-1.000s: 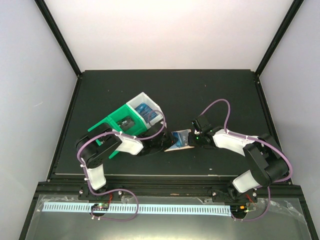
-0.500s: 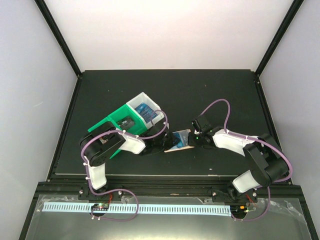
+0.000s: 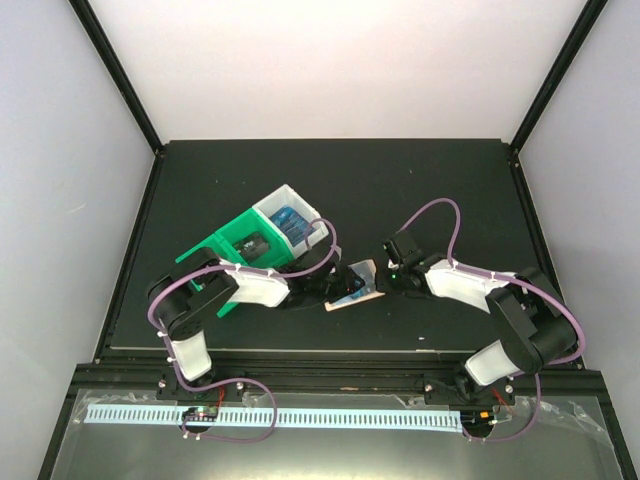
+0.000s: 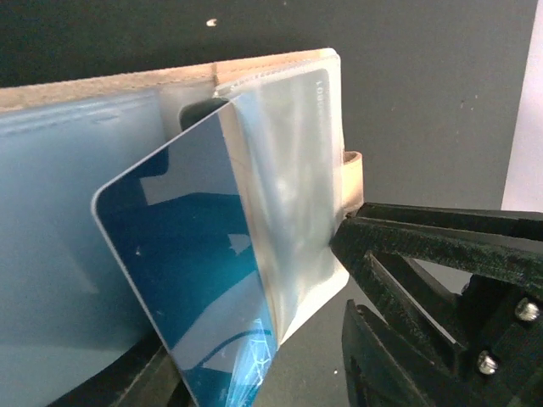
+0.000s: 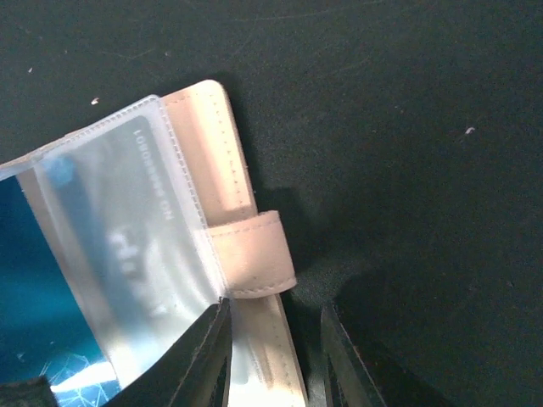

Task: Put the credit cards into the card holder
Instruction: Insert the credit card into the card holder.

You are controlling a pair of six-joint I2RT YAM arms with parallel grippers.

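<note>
Dark tabletop [image 3: 420, 190], blue card [image 4: 191, 280] (tilted) half inside card holder [image 5: 229, 161]

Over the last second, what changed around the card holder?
The left arm's fingers have opened, and the blue card sits partly in a slot of the card holder, which tilted slightly. The right arm's fingers still pinch the holder's edge. The bins are unchanged.

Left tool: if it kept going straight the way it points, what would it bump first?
Probably the blue card sticking half out of the card holder. The left tool points right at it, though depth is hard to judge.
</note>
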